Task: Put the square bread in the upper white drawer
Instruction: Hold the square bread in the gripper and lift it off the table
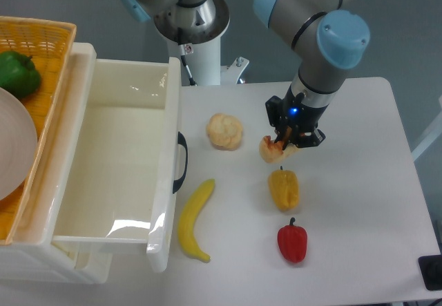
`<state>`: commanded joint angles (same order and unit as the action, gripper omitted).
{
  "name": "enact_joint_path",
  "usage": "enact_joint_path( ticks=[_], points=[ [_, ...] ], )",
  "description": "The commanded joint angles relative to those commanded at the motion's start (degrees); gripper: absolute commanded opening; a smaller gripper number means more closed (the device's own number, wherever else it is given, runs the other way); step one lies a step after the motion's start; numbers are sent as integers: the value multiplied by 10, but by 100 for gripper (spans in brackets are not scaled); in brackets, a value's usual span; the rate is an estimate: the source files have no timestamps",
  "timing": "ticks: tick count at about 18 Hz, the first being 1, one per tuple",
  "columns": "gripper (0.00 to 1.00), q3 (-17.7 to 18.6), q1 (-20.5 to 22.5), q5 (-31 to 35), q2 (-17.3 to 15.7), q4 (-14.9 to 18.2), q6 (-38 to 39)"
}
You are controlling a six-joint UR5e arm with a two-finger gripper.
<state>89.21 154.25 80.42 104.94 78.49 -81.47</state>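
The square bread (271,149) hangs tilted in the gripper (282,140), whose fingers are clamped on it, well above the table (359,182) — directly behind the yellow pepper (284,189), right of the round bun (225,131). The upper white drawer (103,123) stands open at left — well apart.

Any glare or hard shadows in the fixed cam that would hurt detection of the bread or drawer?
Fixed camera: lighting even and soft, shadows under the banana and peppers faint. Bright glare patches on the upper white drawer, on its floor near the front and at its back rim. The square bread is partly hidden under the gripper, its edges hard to read. Focus sharp overall.
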Motion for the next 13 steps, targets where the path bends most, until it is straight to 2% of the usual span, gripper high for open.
enact_joint_path(
  ticks=[7,13],
  points=[
    [24,-9,1,-11,-1,0,9],
    [24,-22,-8,-25,-12,0,70]
  ],
)
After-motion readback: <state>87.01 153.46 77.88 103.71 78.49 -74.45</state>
